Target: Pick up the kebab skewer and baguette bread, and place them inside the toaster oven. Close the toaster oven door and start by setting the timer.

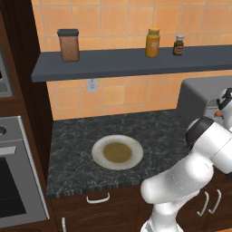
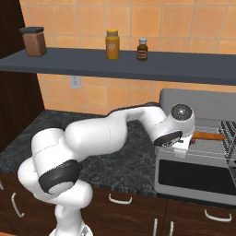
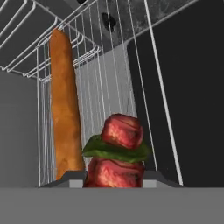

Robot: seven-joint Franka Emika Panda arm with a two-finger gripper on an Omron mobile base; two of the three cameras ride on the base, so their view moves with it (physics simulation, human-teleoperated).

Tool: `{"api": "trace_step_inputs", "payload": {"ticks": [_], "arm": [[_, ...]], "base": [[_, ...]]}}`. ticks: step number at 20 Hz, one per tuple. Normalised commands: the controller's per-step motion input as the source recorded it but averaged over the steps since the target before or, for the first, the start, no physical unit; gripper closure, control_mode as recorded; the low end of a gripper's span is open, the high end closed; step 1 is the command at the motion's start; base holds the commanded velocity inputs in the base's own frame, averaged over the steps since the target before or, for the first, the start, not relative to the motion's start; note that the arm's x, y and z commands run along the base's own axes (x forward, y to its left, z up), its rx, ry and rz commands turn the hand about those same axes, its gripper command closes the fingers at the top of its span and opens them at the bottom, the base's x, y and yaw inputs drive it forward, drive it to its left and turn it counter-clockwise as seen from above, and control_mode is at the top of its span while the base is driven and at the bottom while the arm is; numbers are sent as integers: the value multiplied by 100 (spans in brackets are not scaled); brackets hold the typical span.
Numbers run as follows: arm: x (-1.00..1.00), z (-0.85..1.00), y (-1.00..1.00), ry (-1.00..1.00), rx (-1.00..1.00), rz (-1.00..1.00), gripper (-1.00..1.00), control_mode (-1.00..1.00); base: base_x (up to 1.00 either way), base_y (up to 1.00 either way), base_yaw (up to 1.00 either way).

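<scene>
We see the gripper (image 3: 114,175) clenched on the skewer (image 3: 117,151) over the oven (image 2: 184,103) rack (image 3: 109,83), baguette (image 3: 64,105) lying beside.

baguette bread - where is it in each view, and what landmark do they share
Left base view: only a small orange tip of the baguette bread at the right edge.
Right base view: lying on the wire rack of the toaster oven, right of the gripper.
Hand view: upper left, a long loaf on the rack.
Shared landmark: the toaster oven.
</scene>
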Motion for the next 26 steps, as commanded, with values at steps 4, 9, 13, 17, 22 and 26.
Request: {"api": "trace_step_inputs", "payload": {"ticks": [4, 9, 13, 17, 22, 26], "arm": [[19, -21, -59, 0, 0, 0, 100, -100], [0, -20, -22, 0, 0, 0, 100, -100], [7, 0, -16, 6, 0, 2, 100, -100], [24, -9, -7, 15, 0, 6, 100, -100], [39, -22, -10, 10, 0, 5, 100, -100], [51, -29, -7, 1, 0, 2, 100, -100]], "base": [[0, 0, 0], [0, 0, 0], [0, 0, 0], [0, 0, 0], [0, 0, 0], [0, 0, 0]]}}
